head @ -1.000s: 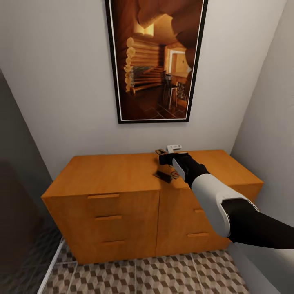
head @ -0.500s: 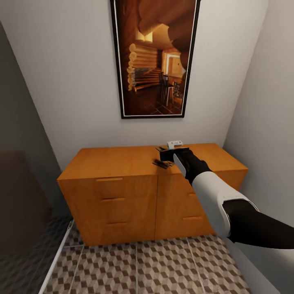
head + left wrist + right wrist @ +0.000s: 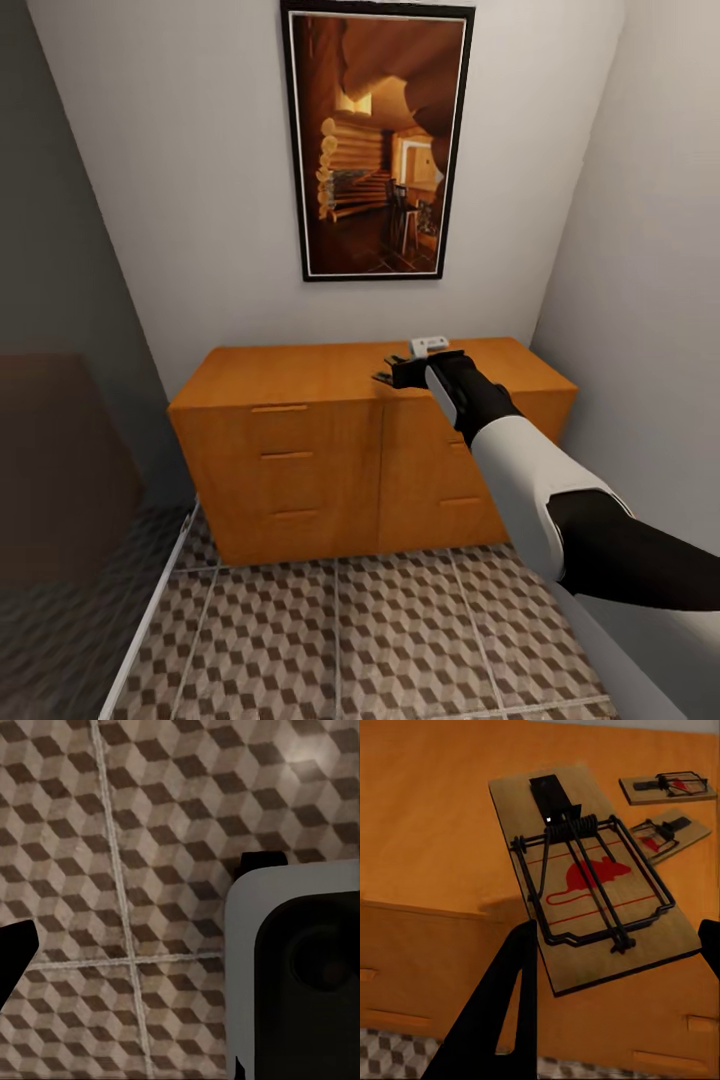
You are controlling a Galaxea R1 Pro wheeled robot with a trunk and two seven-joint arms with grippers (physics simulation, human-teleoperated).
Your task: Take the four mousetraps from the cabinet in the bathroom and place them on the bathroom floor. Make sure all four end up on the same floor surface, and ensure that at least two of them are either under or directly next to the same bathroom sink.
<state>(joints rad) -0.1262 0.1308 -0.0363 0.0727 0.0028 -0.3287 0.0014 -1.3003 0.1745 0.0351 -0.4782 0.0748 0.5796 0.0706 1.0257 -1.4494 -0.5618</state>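
My right gripper (image 3: 398,372) is shut on one mousetrap (image 3: 585,877), a brown wooden board with dark wire and a red mouse print. It holds the board tilted in the air over the front edge of the orange-brown cabinet (image 3: 300,375). Two more mousetraps (image 3: 667,786) (image 3: 664,834) lie flat on the cabinet top behind it. The cabinet's drawers are closed. The cube-patterned bathroom floor (image 3: 400,630) spreads in front of the cabinet. In the left wrist view a dark fingertip (image 3: 15,956) of my left gripper hangs over the same tiles (image 3: 150,832), holding nothing.
A tall framed picture (image 3: 378,140) hangs on the wall above the cabinet. A side wall (image 3: 650,300) runs close along the right. A dark brown block (image 3: 55,460) stands at the left, beside a pale floor strip (image 3: 150,620). My own white and black body (image 3: 300,975) fills part of the left wrist view.
The whole view has pulled back from the cabinet, which now looks smaller and farther. My right gripper has kept the mousetrap and now holds it over the cabinet's front edge.
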